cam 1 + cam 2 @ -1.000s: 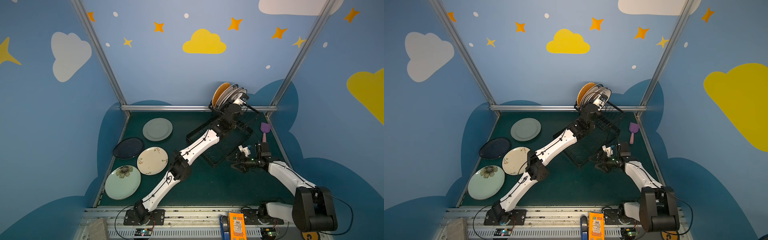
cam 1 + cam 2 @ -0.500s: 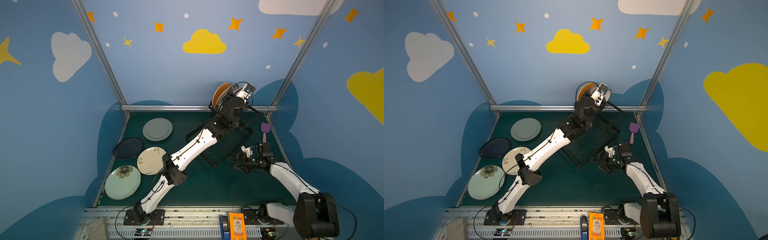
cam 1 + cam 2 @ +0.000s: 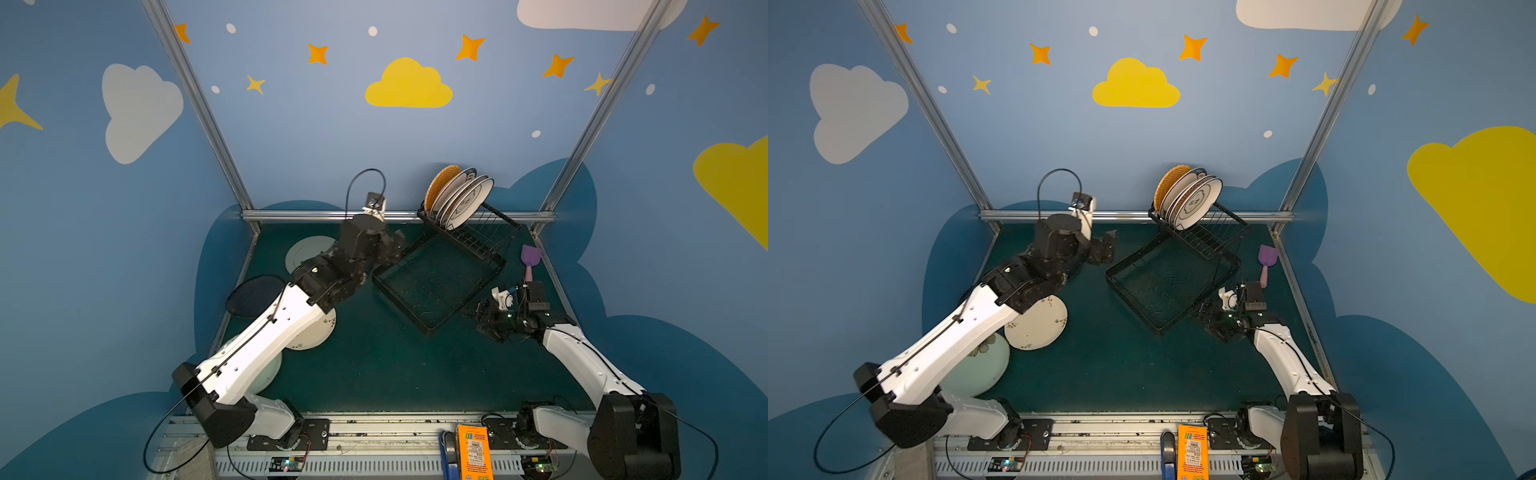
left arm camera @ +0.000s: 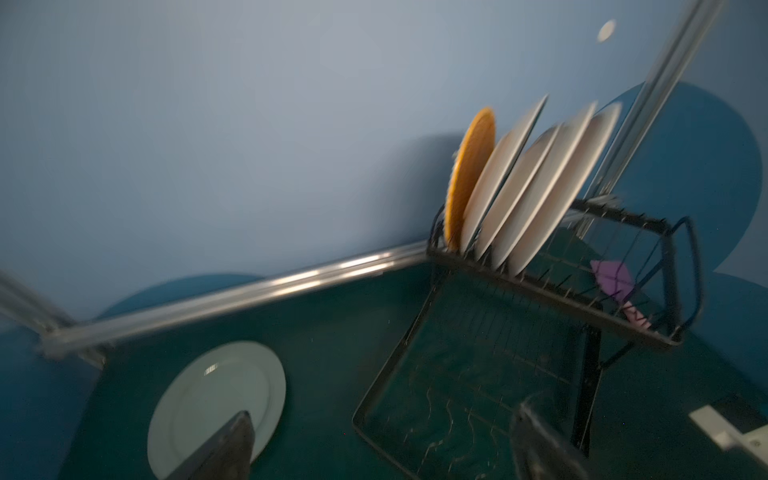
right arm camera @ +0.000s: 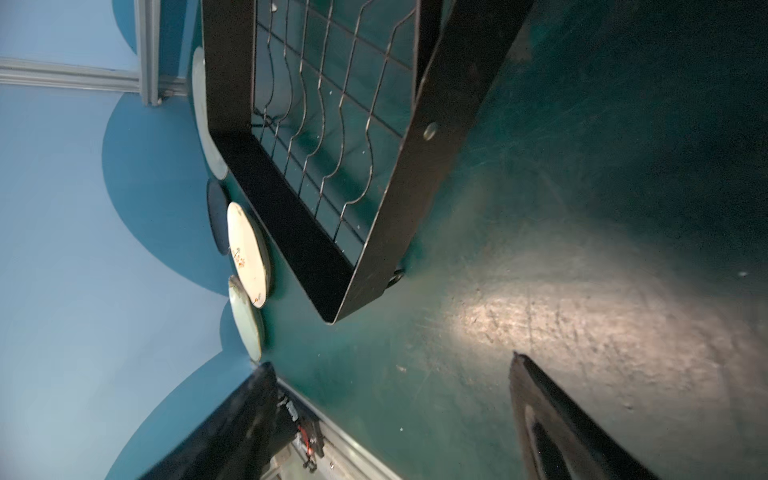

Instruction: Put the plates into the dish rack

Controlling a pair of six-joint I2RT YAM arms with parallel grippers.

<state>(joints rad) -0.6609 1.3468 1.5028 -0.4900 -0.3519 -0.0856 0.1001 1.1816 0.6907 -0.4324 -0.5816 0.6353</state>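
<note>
- The dish rack [image 3: 401,304] [image 3: 1132,303] is sitting at an angle on the back right of the dark green surface [image 3: 374,374]. Its raised slotted section is facing the back wall and its flat tray is facing the front.
- The racked plates [image 3: 461,199] [image 3: 1192,201] [image 4: 536,187] are standing on edge at the left end of the raised section, leaning together. I am counting five.
- The orange-patterned plate [image 3: 442,187] [image 4: 469,174] is standing nearest the wall, with four white ones in front of it. The frontmost is showing a black outline drawing.
- Four more are lying flat along the left of the surface, back to front:
  - grey-green plate [image 3: 307,251] [image 4: 216,399]
  - navy plate [image 3: 249,297]
  - cream plate [image 3: 1038,324] [image 5: 247,253]
  - mint plate [image 3: 976,374] [image 5: 245,320]
- The left arm [image 3: 270,345] is covering part of the cream plate and the mint plate in both top views.
- The left gripper [image 3: 392,249] [image 3: 1104,249] [image 4: 382,449] is hovering above the surface between the grey-green plate and the tray's left corner. Its jaws are standing wide and gripping nothing. The left wrist view is blurred.
- The right gripper [image 3: 484,320] [image 3: 1210,320] [image 5: 395,428] is sitting low, just beside the tray's front right edge and apart from the rim. Its jaws are spread wide, with only bare surface showing between them.
- A purple spatula [image 3: 530,257] [image 3: 1266,257] is lying near the right wall, beside the rack.
</note>
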